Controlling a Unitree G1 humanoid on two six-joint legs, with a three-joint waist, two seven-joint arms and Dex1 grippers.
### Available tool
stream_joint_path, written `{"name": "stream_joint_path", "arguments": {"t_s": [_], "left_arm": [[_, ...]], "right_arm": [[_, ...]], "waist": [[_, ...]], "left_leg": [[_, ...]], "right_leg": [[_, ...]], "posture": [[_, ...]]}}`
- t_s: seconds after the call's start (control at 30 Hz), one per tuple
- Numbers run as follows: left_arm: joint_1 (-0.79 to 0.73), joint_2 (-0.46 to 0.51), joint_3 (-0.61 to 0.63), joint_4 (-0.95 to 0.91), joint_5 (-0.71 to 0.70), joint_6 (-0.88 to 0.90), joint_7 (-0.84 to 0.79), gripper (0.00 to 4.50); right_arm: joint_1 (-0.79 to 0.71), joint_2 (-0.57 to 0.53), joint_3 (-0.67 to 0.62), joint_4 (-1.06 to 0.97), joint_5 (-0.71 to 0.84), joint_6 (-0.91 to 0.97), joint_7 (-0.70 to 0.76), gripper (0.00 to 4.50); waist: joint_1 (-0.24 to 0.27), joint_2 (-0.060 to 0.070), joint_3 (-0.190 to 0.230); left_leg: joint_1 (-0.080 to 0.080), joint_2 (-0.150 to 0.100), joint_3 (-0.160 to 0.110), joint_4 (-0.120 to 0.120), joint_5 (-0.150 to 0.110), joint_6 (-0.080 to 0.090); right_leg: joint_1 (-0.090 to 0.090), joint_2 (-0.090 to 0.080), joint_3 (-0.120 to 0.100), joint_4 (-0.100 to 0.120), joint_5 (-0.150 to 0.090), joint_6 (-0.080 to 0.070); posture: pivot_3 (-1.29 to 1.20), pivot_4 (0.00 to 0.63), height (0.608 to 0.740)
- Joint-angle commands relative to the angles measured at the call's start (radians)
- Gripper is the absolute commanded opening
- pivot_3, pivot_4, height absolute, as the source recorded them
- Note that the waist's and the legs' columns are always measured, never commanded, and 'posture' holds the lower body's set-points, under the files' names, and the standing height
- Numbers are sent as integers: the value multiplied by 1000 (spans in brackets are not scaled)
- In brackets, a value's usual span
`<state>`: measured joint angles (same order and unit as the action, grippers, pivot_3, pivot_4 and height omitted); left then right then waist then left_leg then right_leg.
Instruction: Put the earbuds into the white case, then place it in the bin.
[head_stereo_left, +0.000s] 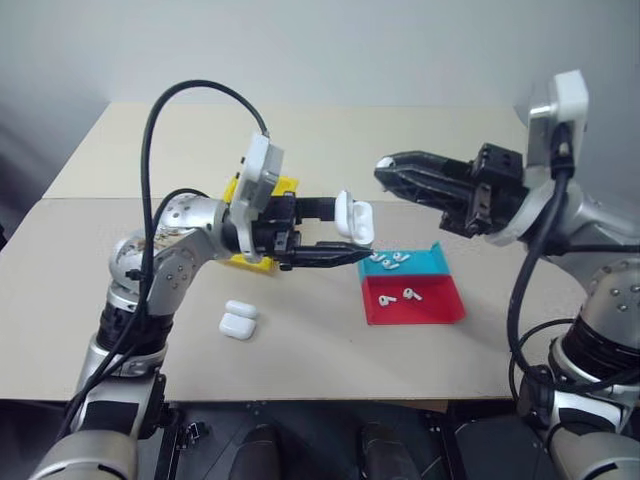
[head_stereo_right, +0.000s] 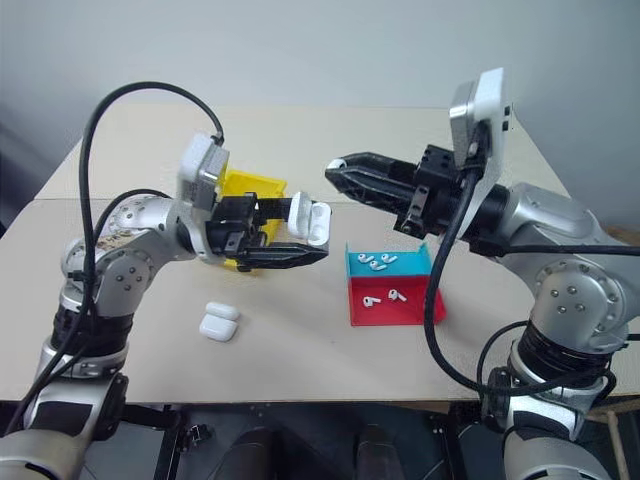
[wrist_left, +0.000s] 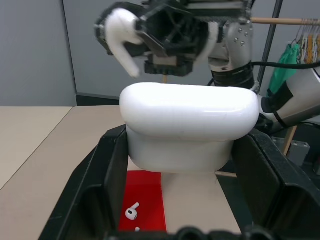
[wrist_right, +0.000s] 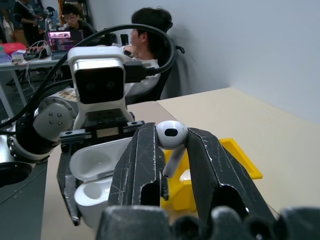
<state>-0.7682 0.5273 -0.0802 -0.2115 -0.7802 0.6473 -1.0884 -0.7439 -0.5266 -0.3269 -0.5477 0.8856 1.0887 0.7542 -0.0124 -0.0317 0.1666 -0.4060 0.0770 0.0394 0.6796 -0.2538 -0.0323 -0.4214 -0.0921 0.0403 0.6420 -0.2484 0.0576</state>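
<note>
My left gripper (head_stereo_left: 352, 232) is shut on the white case (head_stereo_left: 353, 217), holding it in the air above the table with its lid flipped open (wrist_right: 95, 167). My right gripper (head_stereo_left: 386, 168) hangs just right of it, pointing toward the case and a little higher. It is shut on one white earbud (wrist_right: 171, 136), whose stem hangs down between the fingers. That earbud also shows above the case (wrist_left: 187, 130) as a white earbud (wrist_left: 122, 35). Several more earbuds (head_stereo_left: 390, 262) lie in the tray below. The yellow bin (head_stereo_right: 250, 185) stands on the table behind my left gripper.
A shallow red-and-blue tray (head_stereo_left: 440, 305) sits on the table under the two grippers, toward the right. A second, closed white case (head_stereo_left: 238, 320) lies on the table near the front left. People sit at desks beyond the table (wrist_right: 145, 30).
</note>
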Motion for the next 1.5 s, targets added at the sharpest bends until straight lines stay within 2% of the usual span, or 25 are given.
{"name": "stream_joint_path", "arguments": {"t_s": [0.03, 0.6, 0.9, 0.93, 1.17, 1.43, 1.5], "left_arm": [[-14, -9, 12, -55, -6, 6, 19, 2815], [-1, -23, 33, -68, -24, -14, -7, 2815], [6, -28, 39, -58, -17, -30, -15, 2815], [5, -29, 40, -57, -16, -30, -16, 2815], [-2, -41, 37, -47, 3, -38, -15, 2815], [-2, -41, 37, -38, 17, -48, -20, 2815], [4, -21, 47, -32, 22, -56, -37, 2815]], "right_arm": [[11, -20, -15, -43, 68, -46, -14, 625], [83, -90, 117, -54, 14, -192, -87, 625], [117, -142, 150, -64, 14, -242, -50, 625], [121, -149, 151, -66, 17, -248, -42, 1344], [128, -168, 150, -68, 32, -280, -45, 3533], [104, -172, 124, -49, 73, -281, -66, 3533], [75, -208, 107, -4, 65, -281, -43, 3533]], "waist": [[0, 0, 0], [0, 0, 0], [0, 0, 0], [0, 0, 0], [0, 0, 0], [0, 0, 0], [0, 0, 0]], "left_leg": [[0, 0, 0, 0, 0, 0], [0, 0, 0, 0, 0, 0], [0, 0, 0, 0, 0, 0], [0, 0, 0, 0, 0, 0], [0, 0, 0, 0, 0, 0], [0, 0, 0, 0, 0, 0], [0, 0, 0, 0, 0, 0]], "right_leg": [[0, 0, 0, 0, 0, 0], [0, 0, 0, 0, 0, 0], [0, 0, 0, -1, 0, 0], [0, 0, 0, -1, 0, 0], [0, 0, 0, -1, 0, 0], [0, 0, 0, -1, 0, 0], [0, 0, 0, -1, 0, 0]], "posture": [[0, 150, 740], [0, 150, 740], [0, 150, 740], [0, 150, 740], [0, 150, 740], [0, 150, 740], [0, 150, 740]]}}
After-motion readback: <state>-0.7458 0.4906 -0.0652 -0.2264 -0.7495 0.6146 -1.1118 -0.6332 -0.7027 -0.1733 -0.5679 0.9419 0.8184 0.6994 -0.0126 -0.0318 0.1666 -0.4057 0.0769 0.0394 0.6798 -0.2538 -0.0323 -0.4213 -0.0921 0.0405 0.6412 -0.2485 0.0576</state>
